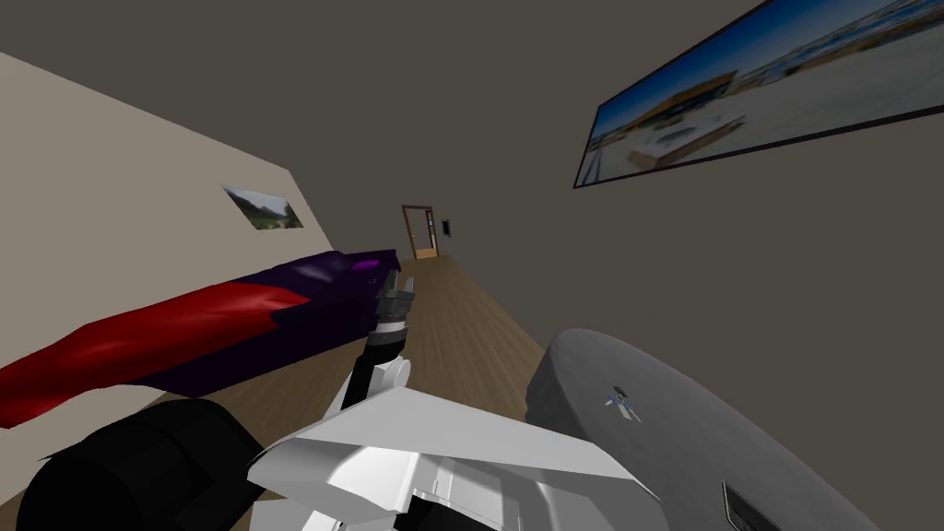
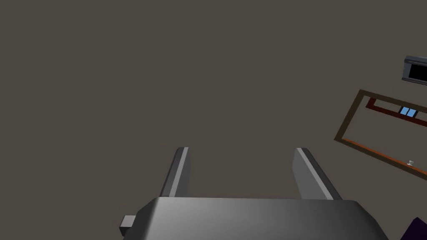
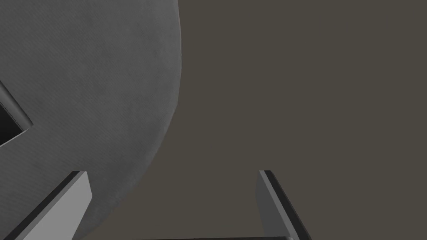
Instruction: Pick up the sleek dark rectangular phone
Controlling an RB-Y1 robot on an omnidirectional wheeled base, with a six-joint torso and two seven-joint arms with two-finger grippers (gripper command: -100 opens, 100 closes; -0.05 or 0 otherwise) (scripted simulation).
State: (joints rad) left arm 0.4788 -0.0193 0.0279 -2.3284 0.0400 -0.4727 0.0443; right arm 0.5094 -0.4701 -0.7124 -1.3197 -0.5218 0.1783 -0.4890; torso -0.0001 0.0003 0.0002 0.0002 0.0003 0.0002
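Observation:
The dark rectangular phone (image 1: 745, 510) lies flat on a round grey table (image 1: 664, 415) to my right, near the table's front edge. In the right wrist view a corner of the phone (image 3: 10, 121) shows black on the grey table top (image 3: 91, 83). My right gripper (image 3: 172, 173) is open and empty. It hangs over the table's rim, a good way from the phone, with one finger over the table and the other past its edge. My left gripper (image 1: 396, 300) is raised ahead of my chest, and the left gripper (image 2: 242, 149) is open with nothing between its fingers.
A small blue and white object (image 1: 623, 403) stands near the table's middle. A long red and purple piece of furniture (image 1: 184, 332) runs along the left wall. A wood floor (image 1: 461, 323) leads between them to a far door (image 1: 419, 230).

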